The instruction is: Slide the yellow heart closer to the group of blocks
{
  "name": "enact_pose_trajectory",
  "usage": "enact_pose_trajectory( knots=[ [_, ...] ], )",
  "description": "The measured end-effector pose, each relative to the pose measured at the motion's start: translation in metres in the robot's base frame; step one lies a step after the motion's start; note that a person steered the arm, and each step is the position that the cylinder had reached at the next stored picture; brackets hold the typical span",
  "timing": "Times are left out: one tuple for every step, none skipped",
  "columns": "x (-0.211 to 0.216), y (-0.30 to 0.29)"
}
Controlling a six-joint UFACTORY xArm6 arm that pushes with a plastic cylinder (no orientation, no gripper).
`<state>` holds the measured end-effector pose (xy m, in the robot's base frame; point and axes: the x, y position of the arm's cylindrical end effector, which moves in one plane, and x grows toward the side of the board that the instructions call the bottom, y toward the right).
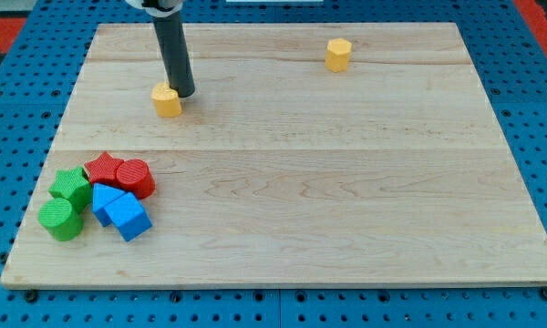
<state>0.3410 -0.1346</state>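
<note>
My tip point(184, 94) touches the yellow heart point(167, 101) from its upper right, near the bench's point(346, 182) top left. There is no hand, just a rod. The group, with the red point(135, 177), green point(62, 219) and blue point(126, 215) blocks, sits well below. I think I should push from above, slowly, so the heart does not slip away

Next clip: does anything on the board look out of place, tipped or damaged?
Nothing looks damaged or tipped. Six blocks cluster at the wooden board's lower left: two green, two red, two blue. The small yellow heart block sits apart above them, my tip touching its right side. A yellow hexagonal block stands alone near the view's top.
</note>
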Motion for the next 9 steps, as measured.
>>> enact_pose_trajectory(
  knots=[
    [0.0,-0.011],
    [0.0,-0.022],
    [0.0,-0.032],
    [0.015,-0.043],
    [0.045,-0.045],
    [0.019,-0.046],
    [-0.005,-0.049],
    [0.047,-0.056],
    [0.083,-0.044]
  ],
)
